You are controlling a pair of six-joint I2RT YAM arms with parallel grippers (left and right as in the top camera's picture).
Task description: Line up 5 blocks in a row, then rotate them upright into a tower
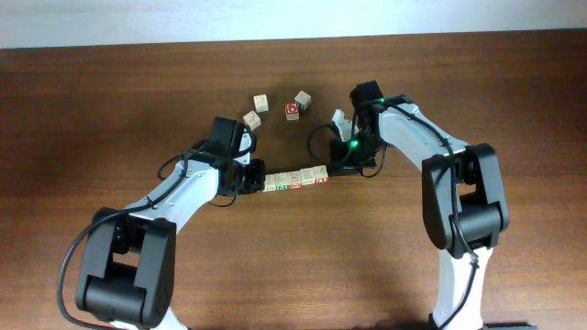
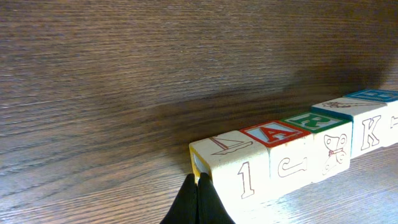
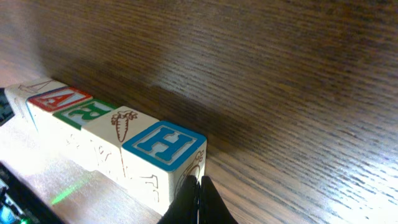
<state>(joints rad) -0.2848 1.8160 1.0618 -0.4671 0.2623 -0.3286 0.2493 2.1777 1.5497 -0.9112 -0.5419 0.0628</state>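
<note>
While the left pincer (image 2: 198, 188) and right pincer (image 3: 199, 190) were pressed together, empty, at opposite ends of the row of five pale wooden alphabet cubes (image 1: 293, 178) on the brown wooden counter (image 1: 138, 101), uneven pushing could have buckled that line.

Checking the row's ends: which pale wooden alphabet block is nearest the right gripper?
The end block topped with a blue H, beside the right gripper; the carrot, green R and red A blocks lie farther along.
</note>
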